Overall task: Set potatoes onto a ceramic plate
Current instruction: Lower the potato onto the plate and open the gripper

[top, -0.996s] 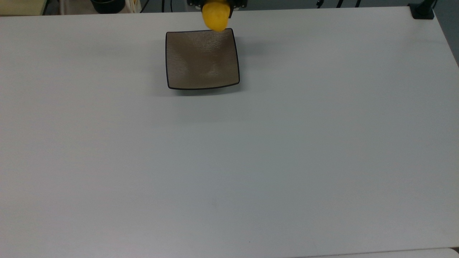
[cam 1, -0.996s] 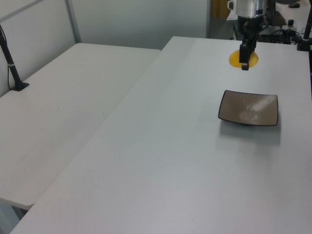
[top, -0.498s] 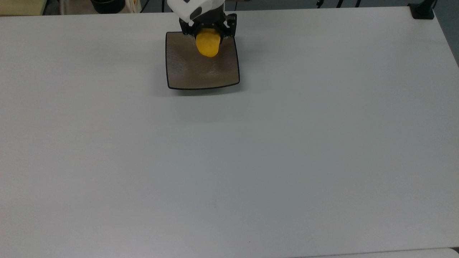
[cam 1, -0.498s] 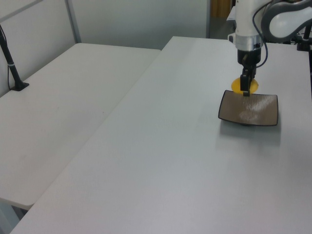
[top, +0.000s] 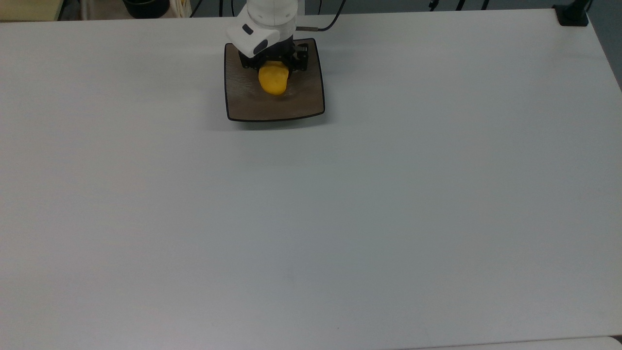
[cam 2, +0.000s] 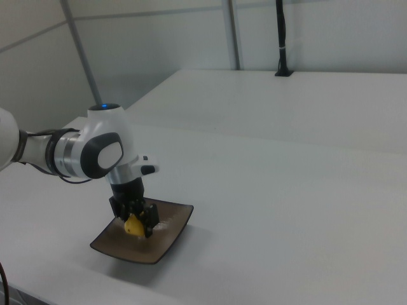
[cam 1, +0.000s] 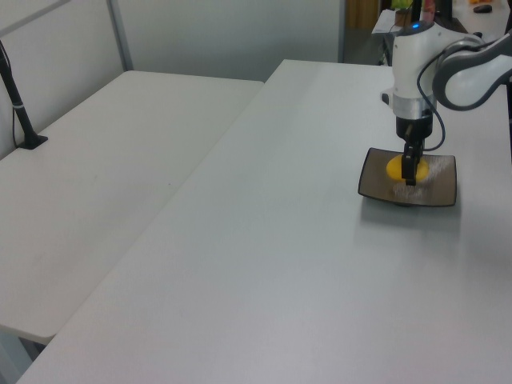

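Fingers of the gripper (top: pixel 274 68) stood closed on the potato (top: pixel 273 80) over the ceramic plate (top: pixel 306 99).

Smooth, glossy and yellow-orange, the lumpy oval potato hung between the black fingers above the plate's middle, in the left view (cam 1: pixel 398 169) partly hidden by a finger; it seemed to sit very low, perhaps touching the dish, though no view settled that. Square and brownish-grey with a thin black rim and upturned edges, the plate (cam 2: pixel 165 244) lay near the white table's (top: pixel 388 194) far edge in the top view. Wide bare tabletop spread around it on the other sides, and a second table (cam 1: pixel 104 184) adjoined on the left view's left.
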Robot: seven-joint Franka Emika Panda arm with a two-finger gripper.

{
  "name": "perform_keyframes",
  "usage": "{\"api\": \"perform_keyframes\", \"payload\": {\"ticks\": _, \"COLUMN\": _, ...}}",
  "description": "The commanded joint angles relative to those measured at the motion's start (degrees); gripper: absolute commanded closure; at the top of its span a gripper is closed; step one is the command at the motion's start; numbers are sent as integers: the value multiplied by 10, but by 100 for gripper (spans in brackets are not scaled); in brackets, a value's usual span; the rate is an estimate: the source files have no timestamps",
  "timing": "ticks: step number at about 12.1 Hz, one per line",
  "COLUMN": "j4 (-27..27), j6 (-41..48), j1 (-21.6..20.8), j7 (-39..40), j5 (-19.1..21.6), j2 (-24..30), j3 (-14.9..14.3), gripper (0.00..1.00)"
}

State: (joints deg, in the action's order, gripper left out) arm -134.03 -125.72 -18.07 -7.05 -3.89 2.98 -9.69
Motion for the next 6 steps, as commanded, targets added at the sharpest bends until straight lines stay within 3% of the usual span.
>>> {"api": "perform_keyframes", "payload": {"ticks": 1, "j4": -19, "j6": -30, "j1": 17, "j7": 12, "j5": -8, "j2": -2, "j3": 2, "gripper": 87}}
{"api": "perform_keyframes", "payload": {"ticks": 2, "j4": -19, "j6": -36, "j1": 19, "j7": 11, "j5": -8, "j2": -6, "j3": 2, "gripper": 74}}
{"api": "perform_keyframes", "payload": {"ticks": 3, "j4": -18, "j6": -41, "j1": 24, "j7": 11, "j5": -7, "j2": -7, "j3": 2, "gripper": 40}}
{"api": "perform_keyframes", "payload": {"ticks": 4, "j4": -17, "j6": -42, "j1": 25, "j7": 10, "j5": -6, "j2": -6, "j3": 2, "gripper": 16}}
{"api": "perform_keyframes", "payload": {"ticks": 5, "j4": -16, "j6": -42, "j1": 24, "j7": 10, "j5": -6, "j2": -6, "j3": 3, "gripper": 4}}
{"api": "perform_keyframes", "payload": {"ticks": 6, "j4": -15, "j6": -42, "j1": 24, "j7": 9, "j5": -6, "j2": -6, "j3": 3, "gripper": 0}}
